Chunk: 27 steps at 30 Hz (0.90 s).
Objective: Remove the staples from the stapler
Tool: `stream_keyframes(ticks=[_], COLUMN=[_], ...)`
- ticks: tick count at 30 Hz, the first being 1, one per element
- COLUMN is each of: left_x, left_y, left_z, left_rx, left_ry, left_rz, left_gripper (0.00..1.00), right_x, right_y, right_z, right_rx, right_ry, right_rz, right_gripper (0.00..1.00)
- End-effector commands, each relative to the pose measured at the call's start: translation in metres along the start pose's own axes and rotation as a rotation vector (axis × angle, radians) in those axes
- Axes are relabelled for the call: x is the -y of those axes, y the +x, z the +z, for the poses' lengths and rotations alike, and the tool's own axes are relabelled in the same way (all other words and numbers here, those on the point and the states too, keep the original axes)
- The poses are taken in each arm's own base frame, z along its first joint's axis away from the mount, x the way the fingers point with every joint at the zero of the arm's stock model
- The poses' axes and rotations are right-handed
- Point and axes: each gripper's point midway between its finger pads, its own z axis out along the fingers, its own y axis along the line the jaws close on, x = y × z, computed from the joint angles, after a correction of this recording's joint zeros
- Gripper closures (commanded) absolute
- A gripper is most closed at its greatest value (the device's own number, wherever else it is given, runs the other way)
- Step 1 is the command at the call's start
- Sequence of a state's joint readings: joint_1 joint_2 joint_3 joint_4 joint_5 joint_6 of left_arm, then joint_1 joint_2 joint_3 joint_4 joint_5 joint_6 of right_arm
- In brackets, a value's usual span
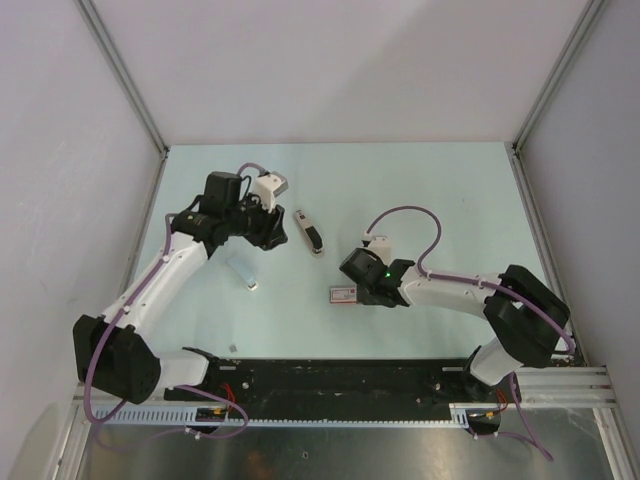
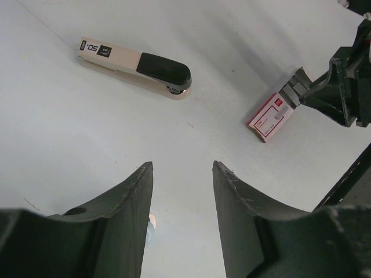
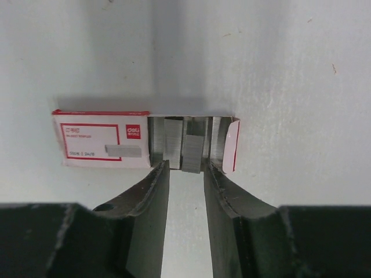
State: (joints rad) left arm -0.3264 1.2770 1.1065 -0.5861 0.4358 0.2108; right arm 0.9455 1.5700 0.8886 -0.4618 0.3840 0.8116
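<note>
Two grippers apart, empty: left gripper [image 2: 181,168] hovers; right gripper [image 3: 185,168] at packet's [image 3: 98,139] mouth could spill staples [image 3: 191,152], stapler [image 1: 311,233] untouched at its 11 o'clock.

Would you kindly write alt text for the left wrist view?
A slim stapler lies closed on the pale table, untouched. The left gripper hovers open short of it, while the right gripper is at a red-and-white staple box.
</note>
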Motion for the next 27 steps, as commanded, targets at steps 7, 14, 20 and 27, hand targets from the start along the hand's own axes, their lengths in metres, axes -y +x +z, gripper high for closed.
stream_keyframes(ticks=[7, 14, 20, 27], left_x=[0.008, 0.011, 0.009, 0.009], left_y=[-0.006, 0.001, 0.009, 0.013], left_z=[0.001, 0.011, 0.015, 0.016], left_rx=[0.016, -0.020, -0.043, -0.052], left_ry=[0.026, 0.036, 0.036, 0.032], left_rz=[0.082, 0.115, 0.126, 0.138], left_gripper=[0.50, 0.50, 0.50, 0.50], right_x=[-0.009, -0.002, -0.003, -0.002], right_y=[-0.053, -0.039, -0.020, -0.009], right_z=[-0.038, -0.024, -0.014, -0.018], right_rx=[0.130, 0.024, -0.071, -0.116], right_ry=[-0.106, -0.139, -0.210, -0.241], right_rz=[0.102, 0.128, 0.171, 0.175], right_gripper=[0.91, 1.00, 1.00, 1.00])
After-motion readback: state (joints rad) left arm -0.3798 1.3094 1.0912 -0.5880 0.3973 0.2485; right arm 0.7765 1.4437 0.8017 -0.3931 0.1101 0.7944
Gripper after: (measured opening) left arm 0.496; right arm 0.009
